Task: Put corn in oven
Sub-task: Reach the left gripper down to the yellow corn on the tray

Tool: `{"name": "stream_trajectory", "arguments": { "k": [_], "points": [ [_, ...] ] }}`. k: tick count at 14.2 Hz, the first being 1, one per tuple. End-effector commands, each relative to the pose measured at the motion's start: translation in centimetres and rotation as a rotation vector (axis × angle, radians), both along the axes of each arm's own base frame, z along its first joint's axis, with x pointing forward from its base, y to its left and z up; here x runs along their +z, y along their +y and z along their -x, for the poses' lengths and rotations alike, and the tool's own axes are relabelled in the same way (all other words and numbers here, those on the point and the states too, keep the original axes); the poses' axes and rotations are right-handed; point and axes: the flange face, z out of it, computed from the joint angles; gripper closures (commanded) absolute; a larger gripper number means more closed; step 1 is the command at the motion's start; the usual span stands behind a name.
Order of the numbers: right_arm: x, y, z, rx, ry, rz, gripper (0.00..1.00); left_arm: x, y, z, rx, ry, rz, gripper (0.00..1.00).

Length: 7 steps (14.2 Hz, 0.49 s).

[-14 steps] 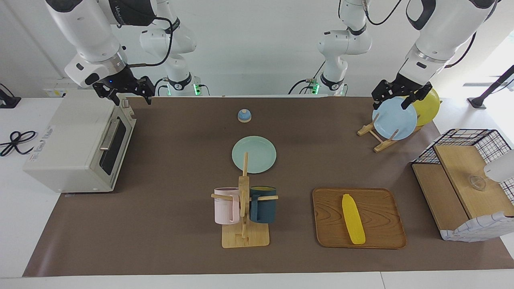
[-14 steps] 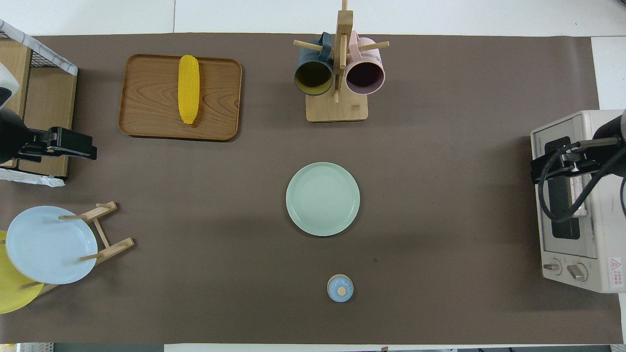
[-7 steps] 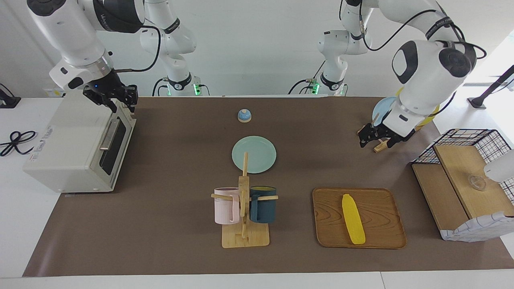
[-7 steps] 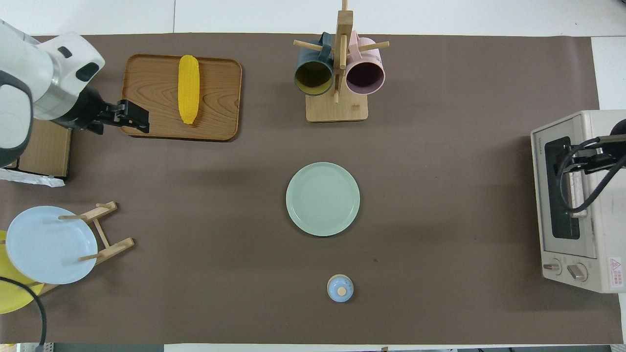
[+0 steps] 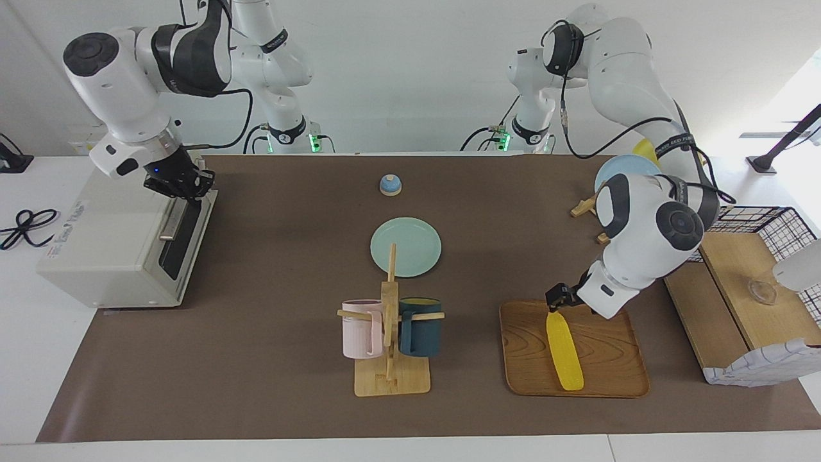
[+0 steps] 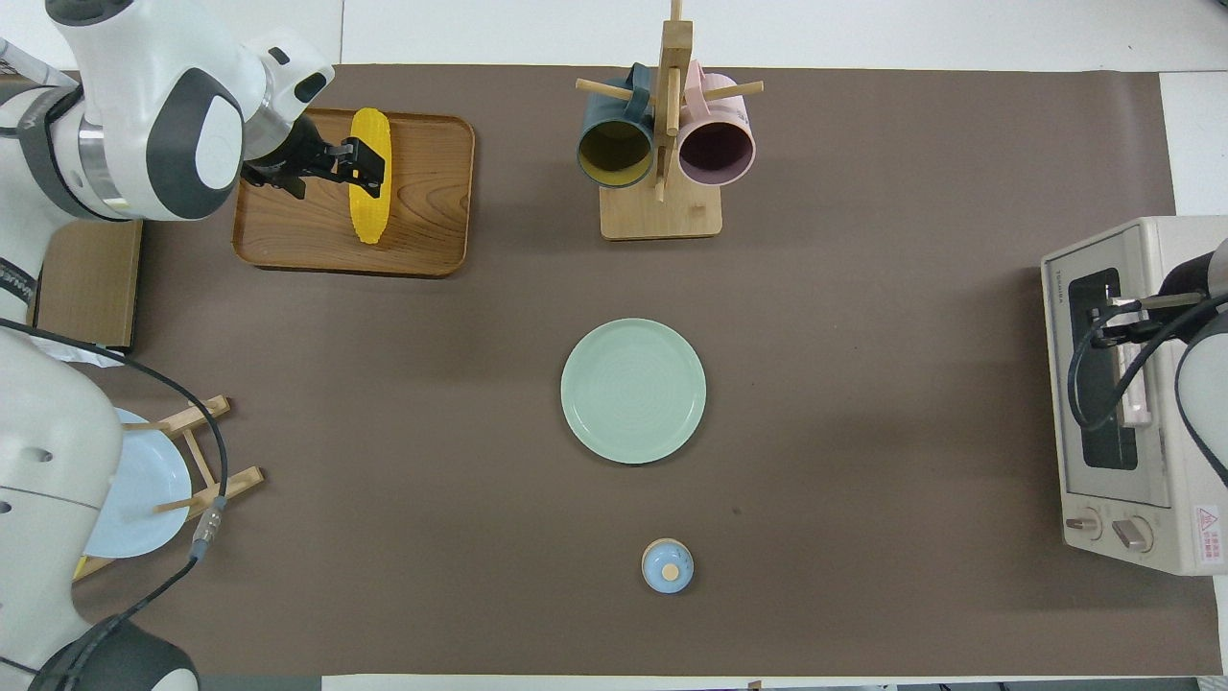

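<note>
The yellow corn [image 5: 564, 351] lies lengthwise on a wooden tray [image 5: 609, 378] toward the left arm's end of the table; it also shows in the overhead view [image 6: 369, 197]. My left gripper [image 5: 557, 300] is open and low over the corn's end nearer to the robots; it also shows in the overhead view [image 6: 365, 163]. The off-white oven [image 5: 109, 237] stands at the right arm's end with its door shut. My right gripper [image 5: 186, 187] is shut at the top edge of the oven door, by the silver handle [image 5: 172, 219]; it also shows in the overhead view [image 6: 1113, 321].
A wooden mug rack [image 5: 390, 378] with a pink and a dark blue mug stands mid-table. A green plate [image 5: 405, 247] and a small blue bell [image 5: 390, 185] lie nearer to the robots. A plate rack with a blue plate [image 5: 616, 170] and a wire-and-wood basket shelf [image 5: 737, 289] stand beside the tray.
My left arm swung from the plate rack out over the tray and came down over the corn. My right gripper dropped from above the oven's top corner to the door's top edge.
</note>
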Motion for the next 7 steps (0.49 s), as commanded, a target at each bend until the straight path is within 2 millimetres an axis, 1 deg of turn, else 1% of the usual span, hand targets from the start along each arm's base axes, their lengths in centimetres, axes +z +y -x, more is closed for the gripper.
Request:
{"name": "stream_trajectory", "arguments": {
  "k": [1,2,3,4,5,7],
  "points": [
    [-1.7,-2.2,0.6,0.044,0.005,0.005,1.0,-0.9,-0.1,-2.0,0.022,-0.059,0.012,0.0],
    [-2.2,-2.8,0.8,0.044,0.005,0.004,1.0,-1.5,-0.1,-2.2,0.024,-0.068,0.013,0.0],
    [-2.6,-2.6,1.0,0.048,0.014,0.01,1.0,-2.5,-0.1,-2.4,0.024,-0.07,0.011,0.0],
    [-3.2,-2.9,1.2,0.047,0.025,0.01,1.0,-4.5,-0.8,-2.6,0.018,-0.063,0.005,0.0],
    [-3.6,-3.3,1.3,0.048,0.03,0.009,1.0,-5.2,-1.4,-2.8,0.013,-0.079,0.008,0.0],
    [-4.3,-3.8,1.5,0.077,0.036,0.021,1.0,-6.4,-0.6,-3.1,0.019,-0.075,-0.003,0.0]
  ]
}}
